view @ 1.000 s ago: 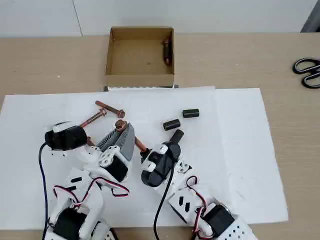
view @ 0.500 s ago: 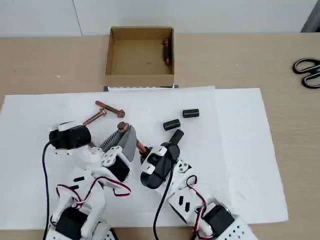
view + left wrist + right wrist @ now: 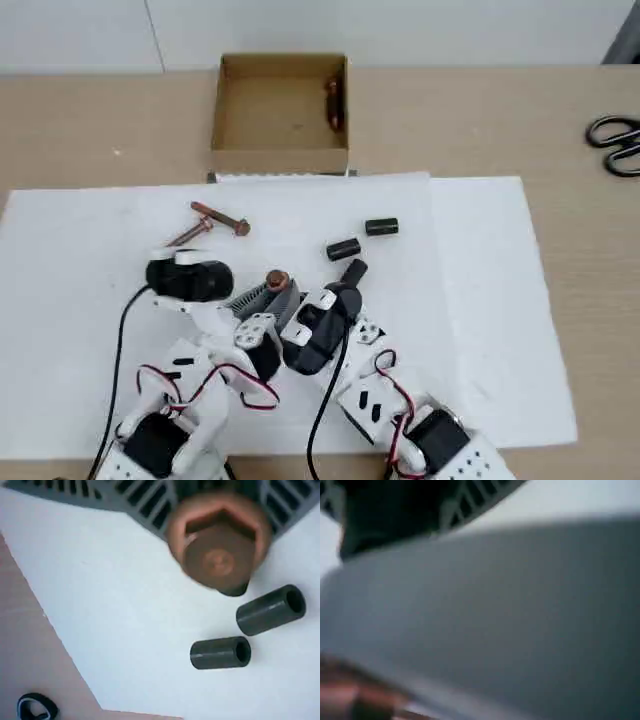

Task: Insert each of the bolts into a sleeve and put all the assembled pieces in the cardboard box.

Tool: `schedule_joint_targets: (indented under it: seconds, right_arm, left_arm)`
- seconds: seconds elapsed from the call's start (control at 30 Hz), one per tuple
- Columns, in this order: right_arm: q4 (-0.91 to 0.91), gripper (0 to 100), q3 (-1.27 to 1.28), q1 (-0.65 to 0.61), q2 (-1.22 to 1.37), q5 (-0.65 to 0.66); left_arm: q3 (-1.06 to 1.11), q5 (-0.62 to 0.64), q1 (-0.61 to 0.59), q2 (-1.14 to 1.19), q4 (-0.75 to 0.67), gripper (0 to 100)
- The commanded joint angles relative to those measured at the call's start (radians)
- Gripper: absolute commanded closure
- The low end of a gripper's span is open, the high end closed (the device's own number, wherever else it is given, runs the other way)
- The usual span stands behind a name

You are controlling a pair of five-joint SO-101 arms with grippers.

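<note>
The left pincer (image 3: pixel 272 292) is seen clamped on a copper bolt (image 3: pixel 278 280), its hexagonal head turned toward the wrist camera and its shank hidden. Just to the right, a black sleeve (image 3: pixel 354 269) is found at the tip of the right pincer (image 3: pixel 342 288), slanted away from that arm; whether it is gripped cannot be told. For insertion, the shank is judged to need lining up with that sleeve's long axis.

Free room over the right side of the paper (image 3: pixel 480 300) — the gap between the bolts (image 3: pixel 220 219) and sleeves (image 3: pixel 343 248) leads to the box (image 3: pixel 280 159); both arms (image 3: pixel 315 335) sit tight together.
</note>
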Motion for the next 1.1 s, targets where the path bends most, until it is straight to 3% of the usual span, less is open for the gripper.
schedule_joint_targets:
  seconds: [0.0,0.27,0.53,0.67,0.87,1.07]
  right_arm:
    - [-0.027,99.6,-0.003,-0.008,-0.025,0.008]
    - [-0.027,99.6,-0.002,-0.008,-0.025,0.008]
    - [-0.027,99.6,0.005,-0.008,-0.025,0.008]
    - [-0.025,99.6,0.003,-0.007,-0.025,0.008]
    - [-0.024,99.6,0.005,-0.007,-0.025,0.009]
    - [-0.022,99.6,0.008,-0.005,-0.024,0.009]
  left_arm:
    - [-0.002,-0.008,0.04,-0.012,0.038,100]
    - [0.077,-0.029,0.089,-0.012,0.081,99]
    - [0.068,-0.107,0.084,-0.012,0.084,70]
    - [0.019,-0.146,0.044,-0.011,0.086,69]
    - [-0.073,-0.311,-0.103,-0.011,0.11,69]
    - [-0.189,-0.324,-0.127,-0.011,0.227,69]
